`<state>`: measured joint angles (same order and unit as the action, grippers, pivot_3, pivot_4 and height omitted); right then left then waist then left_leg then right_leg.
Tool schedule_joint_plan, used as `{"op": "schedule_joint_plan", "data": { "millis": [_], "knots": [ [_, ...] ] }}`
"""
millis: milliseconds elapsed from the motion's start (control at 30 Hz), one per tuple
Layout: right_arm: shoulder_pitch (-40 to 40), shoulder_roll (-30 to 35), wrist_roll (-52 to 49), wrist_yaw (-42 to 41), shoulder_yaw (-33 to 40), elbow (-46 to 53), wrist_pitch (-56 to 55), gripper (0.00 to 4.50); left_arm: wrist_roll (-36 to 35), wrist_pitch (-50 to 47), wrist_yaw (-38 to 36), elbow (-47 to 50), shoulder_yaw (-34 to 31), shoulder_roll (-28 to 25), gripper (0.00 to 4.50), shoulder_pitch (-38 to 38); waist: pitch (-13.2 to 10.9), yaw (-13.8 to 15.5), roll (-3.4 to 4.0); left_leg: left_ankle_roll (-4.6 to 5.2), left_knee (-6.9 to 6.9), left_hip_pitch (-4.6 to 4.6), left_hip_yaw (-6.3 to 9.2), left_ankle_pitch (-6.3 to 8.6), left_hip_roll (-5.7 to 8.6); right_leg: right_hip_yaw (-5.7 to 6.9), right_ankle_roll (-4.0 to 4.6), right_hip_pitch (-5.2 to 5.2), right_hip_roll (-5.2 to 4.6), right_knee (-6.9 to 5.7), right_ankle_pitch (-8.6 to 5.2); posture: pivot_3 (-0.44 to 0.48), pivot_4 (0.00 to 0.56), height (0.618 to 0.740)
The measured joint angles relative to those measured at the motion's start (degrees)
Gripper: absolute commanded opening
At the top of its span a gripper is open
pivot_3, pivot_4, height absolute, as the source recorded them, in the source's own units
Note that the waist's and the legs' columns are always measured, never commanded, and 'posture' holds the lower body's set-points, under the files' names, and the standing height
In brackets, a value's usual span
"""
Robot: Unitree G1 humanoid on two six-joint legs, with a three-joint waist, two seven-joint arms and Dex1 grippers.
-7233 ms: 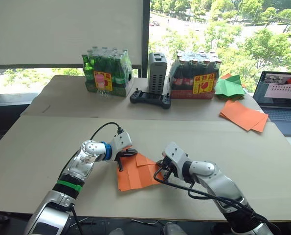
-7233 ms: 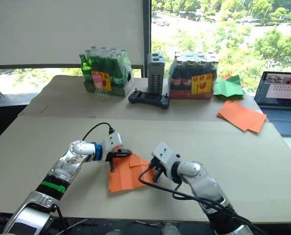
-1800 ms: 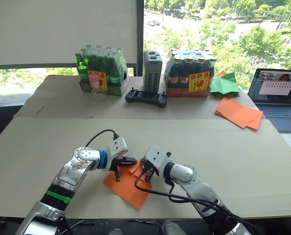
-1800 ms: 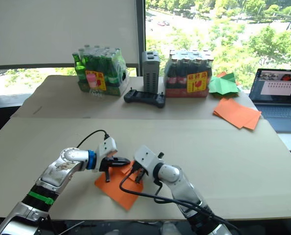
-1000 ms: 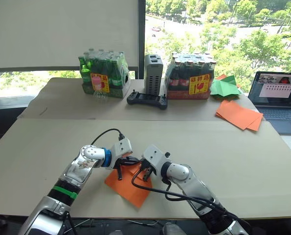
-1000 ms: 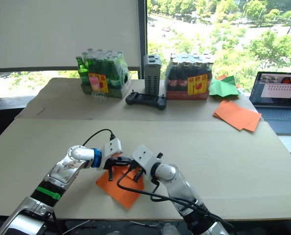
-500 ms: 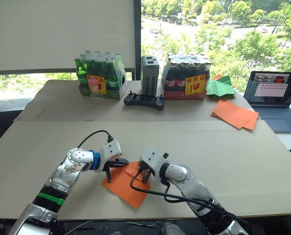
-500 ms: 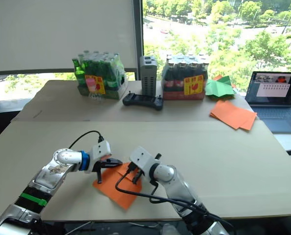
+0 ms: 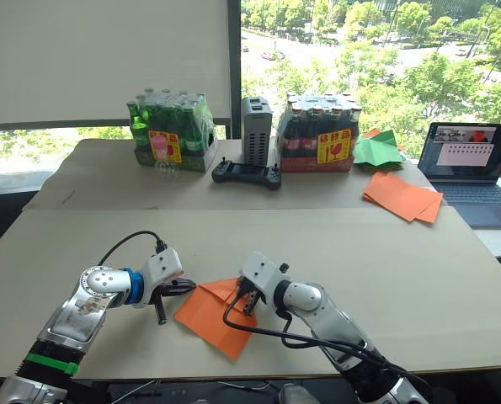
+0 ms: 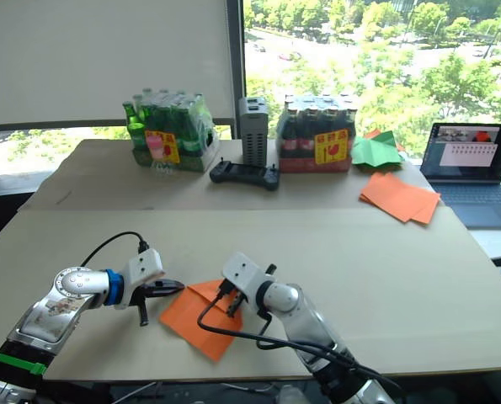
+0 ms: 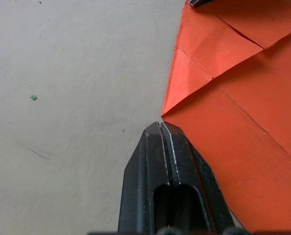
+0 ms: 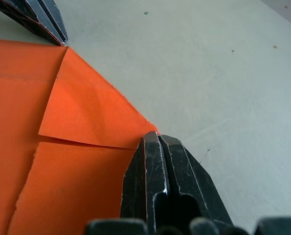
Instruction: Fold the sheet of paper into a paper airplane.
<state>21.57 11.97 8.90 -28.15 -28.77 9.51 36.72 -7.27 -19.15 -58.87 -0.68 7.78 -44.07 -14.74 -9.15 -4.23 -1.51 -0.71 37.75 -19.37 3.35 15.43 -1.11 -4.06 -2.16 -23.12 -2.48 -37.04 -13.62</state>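
The orange sheet of paper (image 9: 212, 320) lies flat on the near table, with corner flaps folded in along its far side and creases showing; it is a flat sheet, not a paper airplane shape. My left gripper (image 9: 185, 288) is shut, its tip (image 11: 161, 127) resting at the sheet's left edge (image 11: 243, 98) where a flap ends. My right gripper (image 9: 245, 305) is shut too, and its tip (image 12: 155, 136) sits on the sheet's right edge beside a folded flap (image 12: 86, 117). I cannot tell whether either one pinches the paper.
At the back right lie a pile of orange sheets (image 9: 404, 196), a green paper shape (image 9: 378, 150) and a laptop (image 9: 473, 172). Two bottle packs (image 9: 167, 133) (image 9: 322, 139), a grey box (image 9: 256, 129) and a black controller (image 9: 247, 174) line the far table.
My left gripper has drawn back to the left, off the top of the sheet to its left edge. The right gripper has stayed at the sheet's right side.
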Motion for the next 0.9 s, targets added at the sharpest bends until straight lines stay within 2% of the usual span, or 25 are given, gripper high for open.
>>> {"op": "schedule_joint_plan", "data": {
  "millis": [267,400,433,600,733,900],
  "knots": [
    [0.3,0.0,0.0,-0.1,0.2,0.0,-0.3,0.0,-3.4,-5.5,1.0,0.1,-2.9,0.5,0.02,-1.2,-0.1,0.0,-0.04,0.0,0.0,-0.16,0.02,0.0,-0.03,0.01,0.0,-0.15,0.05,0.0,0.0,0.0,0.15,0.733],
    [0.0,-0.7,-1.0,0.5,1.9,0.7,-1.2,0.0,-5.7,-7.7,1.0,0.9,-5.6,0.5,0.02,-4.1,-0.2,0.3,-0.15,-0.09,0.1,-1.17,0.07,-0.06,0.02,0.03,0.02,-1.11,0.01,-0.05,0.11,0.0,0.15,0.733],
    [-0.3,-1.0,-1.6,0.5,2.9,1.2,-1.2,0.0,-6.3,-8.0,0.6,1.9,-5.8,0.5,0.02,-4.6,-0.2,0.4,-0.14,-0.1,0.1,-1.38,0.1,-0.07,0.05,0.04,0.4,-1.28,-0.03,-0.06,0.34,0.0,0.15,0.733],
    [-0.1,-1.9,-6.6,-0.6,8.6,8.2,-0.4,0.0,-6.3,-6.9,-1.2,4.0,-2.2,1.9,0.02,-4.8,-0.2,0.7,-0.14,-0.1,0.1,-2.07,0.1,-0.06,0.15,0.05,0.4,-1.93,-0.19,-0.05,0.42,0.0,0.15,0.733],
    [-1.1,3.2,-9.8,-4.0,9.6,13.8,3.8,0.0,-4.1,-3.4,-1.8,1.7,2.7,5.3,0.02,-5.4,-0.2,1.4,-0.14,-0.09,0.1,-2.15,0.1,-0.06,0.18,0.07,0.4,-1.98,-0.2,-0.01,0.42,0.0,0.15,0.733],
    [-5.9,12.7,-12.4,-8.6,11.3,16.9,6.8,0.0,-1.9,0.9,-2.4,-1.4,4.7,6.5,0.02,-7.3,-0.2,2.0,-0.14,-0.08,0.13,-2.01,0.09,-0.07,0.2,0.09,0.39,-1.81,-0.18,-0.02,0.43,0.0,0.15,0.733]
  ]
}}
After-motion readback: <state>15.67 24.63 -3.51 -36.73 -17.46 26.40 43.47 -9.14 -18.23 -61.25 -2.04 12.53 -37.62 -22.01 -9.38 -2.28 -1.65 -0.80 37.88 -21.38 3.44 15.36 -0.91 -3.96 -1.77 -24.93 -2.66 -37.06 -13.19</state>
